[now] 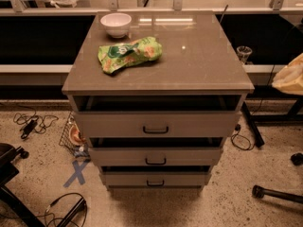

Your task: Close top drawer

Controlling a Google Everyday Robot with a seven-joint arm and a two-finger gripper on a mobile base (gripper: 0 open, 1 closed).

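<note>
The top drawer (118, 125) is the widest of three grey-tan drawers in the cabinet, with a small dark bar handle (155, 130). Its front stands out a little from the cabinet, and a dark gap shows between it and the cabinet top (199, 60). The two narrower drawers (189, 156) sit below it. My gripper (289, 77) shows only as a pale tan shape at the right edge of the camera view, well off to the right of the drawer and apart from it.
A white bowl (116, 23) and a green snack bag (129, 55) lie on the cabinet top. Cables (33, 124), a wire basket (71, 136) and a blue tape cross (76, 172) are on the floor at left. A black stand leg (277, 194) lies at lower right.
</note>
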